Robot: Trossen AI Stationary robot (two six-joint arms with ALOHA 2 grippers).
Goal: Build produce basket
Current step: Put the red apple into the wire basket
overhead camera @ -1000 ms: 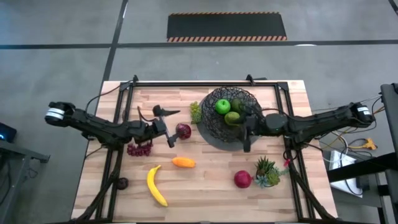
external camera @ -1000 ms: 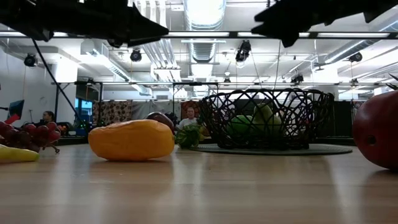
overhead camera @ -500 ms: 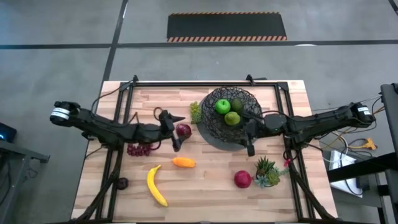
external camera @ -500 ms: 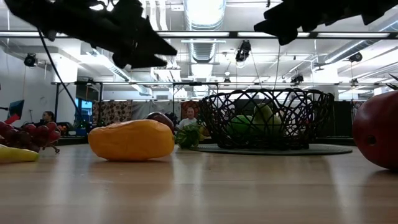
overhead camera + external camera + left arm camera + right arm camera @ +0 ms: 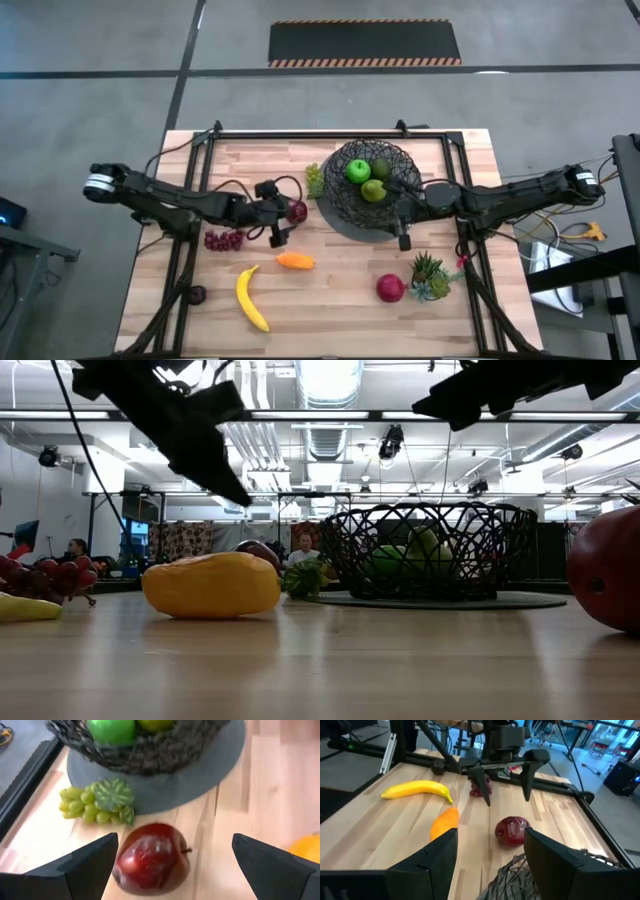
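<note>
The wire basket [image 5: 367, 186] stands at the table's far middle with a green apple [image 5: 357, 171] and a green pear [image 5: 374, 190] inside. Green grapes [image 5: 315, 180] lie against its left side. A dark red apple [image 5: 152, 862] rests on the table left of the basket. My left gripper [image 5: 173, 839] is open and tipped down over this apple, one finger on either side and clear of it. My right gripper [image 5: 401, 216] hangs open above the basket's near right rim, with nothing between its fingers [image 5: 427, 865].
Purple grapes [image 5: 224, 240], an orange piece [image 5: 294, 261] and a banana [image 5: 251, 297] lie on the near left of the table. A second red apple [image 5: 390, 288] sits beside a small potted plant [image 5: 430, 275] at the near right. Black rails [image 5: 300, 133] frame the table.
My left gripper has stayed by the dark red apple and has tipped from nearly level to slanting down over it, sinking slightly. Its fingers stay open. The fruit has not moved.
</note>
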